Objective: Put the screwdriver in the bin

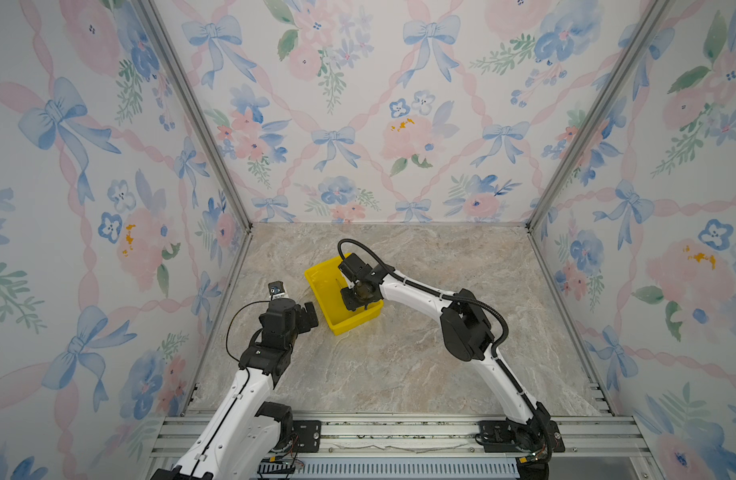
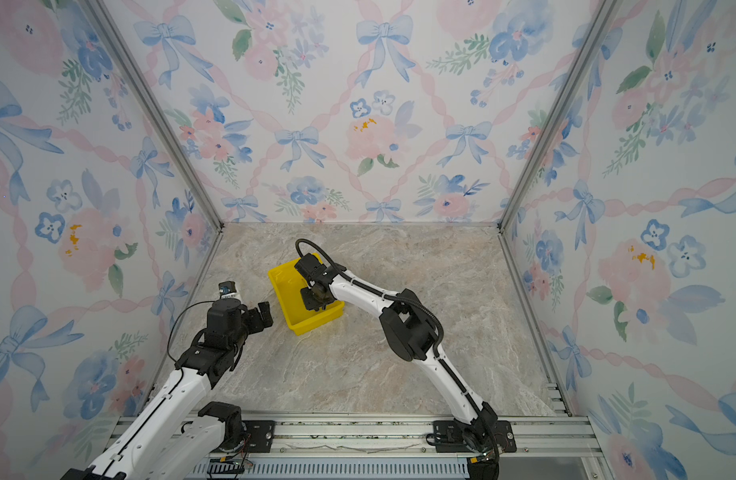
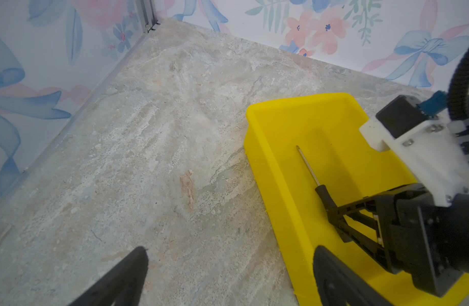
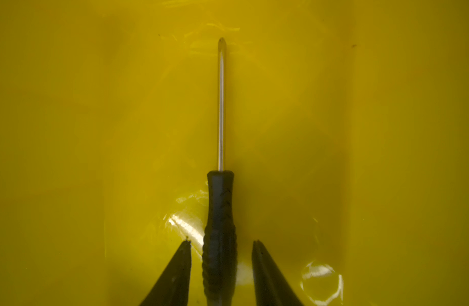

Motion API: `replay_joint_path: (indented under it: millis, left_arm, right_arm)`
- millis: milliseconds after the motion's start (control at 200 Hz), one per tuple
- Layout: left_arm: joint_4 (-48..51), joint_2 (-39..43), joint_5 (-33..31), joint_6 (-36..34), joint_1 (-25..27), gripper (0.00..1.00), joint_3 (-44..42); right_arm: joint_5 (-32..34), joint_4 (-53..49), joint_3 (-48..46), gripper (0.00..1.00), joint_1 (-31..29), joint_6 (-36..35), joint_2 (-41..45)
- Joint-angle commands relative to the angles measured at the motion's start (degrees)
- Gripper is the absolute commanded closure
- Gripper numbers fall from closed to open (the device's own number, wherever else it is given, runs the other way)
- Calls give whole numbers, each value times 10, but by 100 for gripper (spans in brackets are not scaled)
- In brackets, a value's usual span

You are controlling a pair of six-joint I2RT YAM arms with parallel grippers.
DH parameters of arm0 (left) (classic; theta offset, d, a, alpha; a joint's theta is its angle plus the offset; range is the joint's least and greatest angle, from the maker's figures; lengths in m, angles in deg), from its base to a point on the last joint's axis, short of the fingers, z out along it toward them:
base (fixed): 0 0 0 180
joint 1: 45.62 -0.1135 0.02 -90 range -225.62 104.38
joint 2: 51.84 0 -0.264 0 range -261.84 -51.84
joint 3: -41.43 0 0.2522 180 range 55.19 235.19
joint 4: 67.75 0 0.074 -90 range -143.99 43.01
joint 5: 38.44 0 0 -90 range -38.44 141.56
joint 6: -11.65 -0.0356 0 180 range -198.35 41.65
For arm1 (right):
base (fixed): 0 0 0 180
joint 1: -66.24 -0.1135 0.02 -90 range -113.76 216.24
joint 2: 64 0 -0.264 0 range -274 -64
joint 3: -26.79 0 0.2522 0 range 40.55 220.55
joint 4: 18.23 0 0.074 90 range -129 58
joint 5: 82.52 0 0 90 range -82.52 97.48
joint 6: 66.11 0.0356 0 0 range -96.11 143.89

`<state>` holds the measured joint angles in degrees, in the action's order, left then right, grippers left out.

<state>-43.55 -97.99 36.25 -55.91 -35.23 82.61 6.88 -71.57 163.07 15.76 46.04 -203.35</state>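
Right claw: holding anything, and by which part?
Nothing. The right claw stands open around the screwdriver handle, gaps both sides; it lies in the bin.

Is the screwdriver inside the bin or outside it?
Inside. The screwdriver lies on the floor of the bin, and the jaws of the right gripper stand apart either side of its handle.

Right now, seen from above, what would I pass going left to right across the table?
In a top view: left hand → yellow bin → right arm's black elbow. The right hand overlaps the bin, so I leave it out.
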Motion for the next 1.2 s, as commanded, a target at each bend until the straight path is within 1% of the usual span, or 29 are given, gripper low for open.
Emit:
replay_joint_path:
  millis: [0,85,165,330,470,570,805,860,945,1030,1105,1130,1150,1195]
  left_arm:
    - [2,8,-12,-17,-4,2,-3]
    - [2,5,-13,-19,-4,2,-3]
    - [1,3,-15,-24,-4,2,-3]
    - [2,12,-25,-25,-5,2,-7]
    - [-1,13,-25,-23,-5,2,-11]
    - [-5,12,-23,-21,-5,2,-13]
    - [-8,8,-16,-26,-5,2,-14]
    - [-10,8,-10,-33,-5,2,-13]
    - [-20,13,18,-60,-5,2,-17]
    - [-29,27,26,-81,-5,2,-26]
    - [-43,43,24,-99,-5,2,-39]
    - [-49,48,26,-105,-5,2,-44]
    - [-55,52,26,-111,-5,2,-49]
    - [-65,62,30,-124,-5,2,-60]
  right_arm:
    - [9,20,-22,53,-9,-18,97]
    - [12,43,-69,47,-10,-28,155]
    - [19,61,-124,43,-9,-30,208]
    - [25,102,-257,39,5,-10,308]
    - [39,117,-339,37,20,0,359]
    - [43,125,-373,37,31,3,376]
    - [43,130,-383,32,41,-5,385]
    - [40,134,-389,29,46,-3,391]
    - [40,146,-412,19,58,3,412]
    - [50,153,-445,10,76,5,442]
    - [67,154,-477,4,95,-2,490]
    - [73,153,-490,0,103,-5,504]
    - [77,153,-499,3,109,-8,516]
    - [85,149,-519,3,126,-15,542]
